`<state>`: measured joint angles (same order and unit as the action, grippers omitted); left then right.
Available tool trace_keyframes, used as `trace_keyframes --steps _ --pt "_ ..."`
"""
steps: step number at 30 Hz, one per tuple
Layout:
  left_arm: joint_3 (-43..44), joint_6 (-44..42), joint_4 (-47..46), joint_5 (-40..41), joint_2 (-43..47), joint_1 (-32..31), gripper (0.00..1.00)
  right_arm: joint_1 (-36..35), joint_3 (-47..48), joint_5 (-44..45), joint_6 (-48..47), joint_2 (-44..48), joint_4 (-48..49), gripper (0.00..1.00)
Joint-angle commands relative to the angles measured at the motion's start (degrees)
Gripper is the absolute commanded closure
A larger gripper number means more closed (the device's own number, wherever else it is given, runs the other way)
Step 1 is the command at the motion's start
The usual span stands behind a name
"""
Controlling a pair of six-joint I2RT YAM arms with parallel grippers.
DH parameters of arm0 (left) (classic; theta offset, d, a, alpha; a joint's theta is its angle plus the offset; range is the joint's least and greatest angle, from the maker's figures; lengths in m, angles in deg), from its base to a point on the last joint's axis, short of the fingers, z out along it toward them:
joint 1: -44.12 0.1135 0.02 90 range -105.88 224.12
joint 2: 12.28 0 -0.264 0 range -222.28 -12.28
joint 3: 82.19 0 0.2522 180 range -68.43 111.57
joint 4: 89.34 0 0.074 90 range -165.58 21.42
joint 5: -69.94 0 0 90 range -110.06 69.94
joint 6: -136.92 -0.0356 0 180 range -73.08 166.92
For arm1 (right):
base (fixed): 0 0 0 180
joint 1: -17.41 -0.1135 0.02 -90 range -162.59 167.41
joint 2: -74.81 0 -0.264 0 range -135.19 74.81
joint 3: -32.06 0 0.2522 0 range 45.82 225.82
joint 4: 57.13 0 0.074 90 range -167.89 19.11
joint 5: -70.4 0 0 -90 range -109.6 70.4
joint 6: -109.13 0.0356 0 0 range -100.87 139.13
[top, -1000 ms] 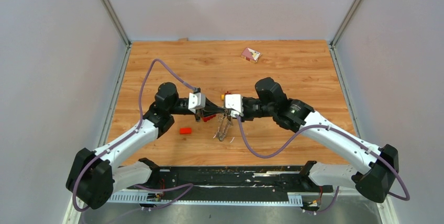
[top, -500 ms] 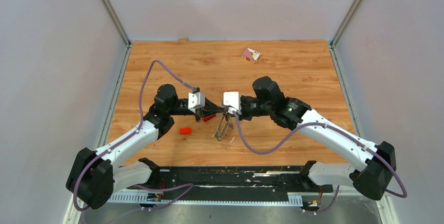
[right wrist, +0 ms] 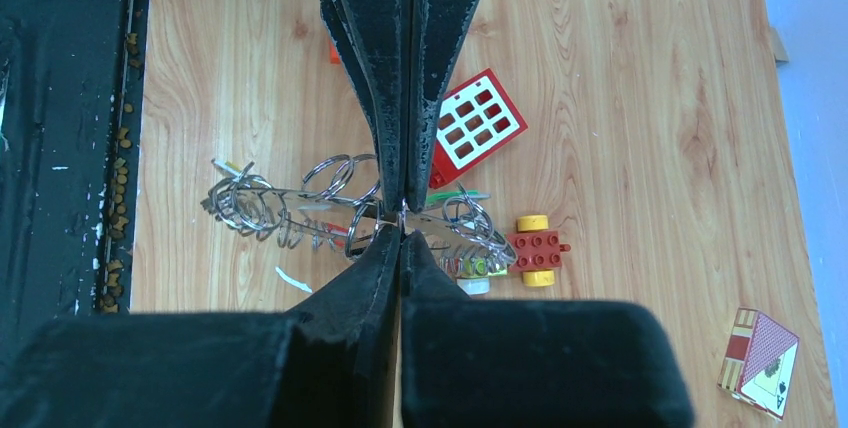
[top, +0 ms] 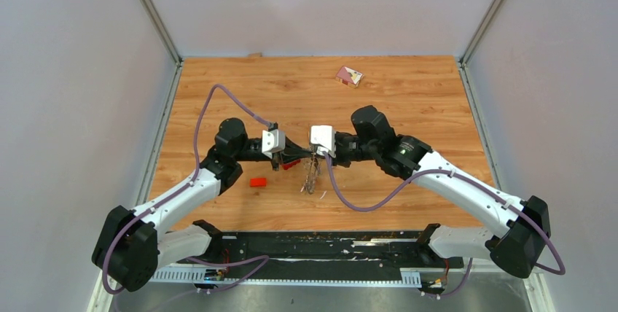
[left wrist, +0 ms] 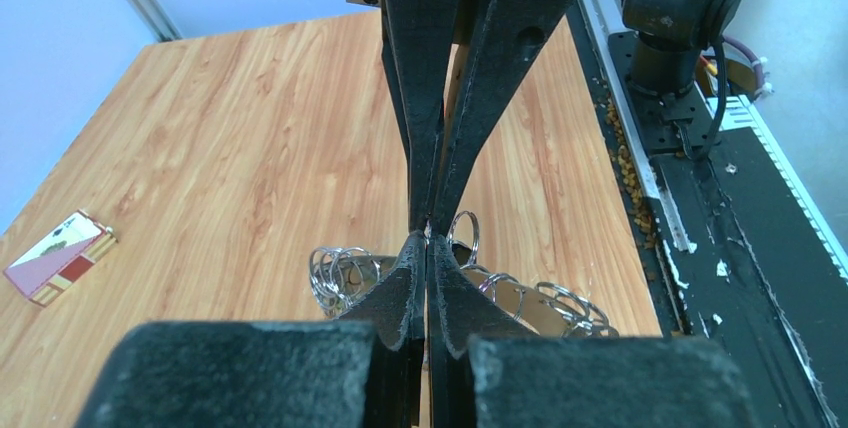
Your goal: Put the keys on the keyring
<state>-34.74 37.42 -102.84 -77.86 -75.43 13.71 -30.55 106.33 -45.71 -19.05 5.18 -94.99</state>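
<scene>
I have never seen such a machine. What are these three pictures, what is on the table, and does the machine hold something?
Two robot arms stand at a wooden table, each with a two-finger gripper. One picture looks down from above; two come from wrist cameras. The left gripper and the right gripper are shut, tip to tip, and seem to pinch the keyring, a bundle of silver rings. On the table lie a red brick, a toy car and a card box.
</scene>
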Motion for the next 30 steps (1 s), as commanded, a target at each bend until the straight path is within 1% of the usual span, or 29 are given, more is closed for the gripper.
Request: trace_keyframes --steps 1,6,7,12,14,15,18,20,30 --pt "0.71 -2.91 -2.62 -1.51 1.9 -0.39 1.0 -0.04 2.69 -0.18 0.37 0.37 1.88 1.0" --pt "3.28 -11.17 8.0 -2.23 2.13 -0.56 1.0 0.0 5.21 -1.8 -2.96 -0.65 -2.64 1.0" --pt "4.11 -13.35 11.06 -2.12 2.1 -0.61 0.98 -0.07 5.69 -1.94 -3.79 -1.07 -3.56 1.0" --pt "9.5 -22.9 23.59 -0.33 1.6 -0.94 0.78 -0.2 7.32 -2.03 -5.77 -2.32 -7.19 1.0" --pt "11.1 -24.99 26.64 0.31 1.06 -1.17 0.73 -0.33 8.4 -1.33 -6.18 -2.87 -8.63 1.0" --pt "11.63 -25.49 26.96 0.6 0.76 -1.36 0.72 -0.3 8.68 -1.01 -6.27 -3.03 -9.04 1.0" --pt "12.75 -25.66 27.0 1.34 -0.62 -2.02 0.71 -0.83 9.09 0.06 -6.3 -3.12 -9.45 1.0" --pt "13.18 -25.66 28.66 1.37 -1.38 -2.46 0.71 -0.88 9.25 0.34 -5.92 -3.08 -9.25 1.0" --pt "13.02 -24.71 27.84 2.36 -2.56 -3.95 0.71 -0.9 8.5 0.5 -4.19 -2.4 -7.44 1.0"
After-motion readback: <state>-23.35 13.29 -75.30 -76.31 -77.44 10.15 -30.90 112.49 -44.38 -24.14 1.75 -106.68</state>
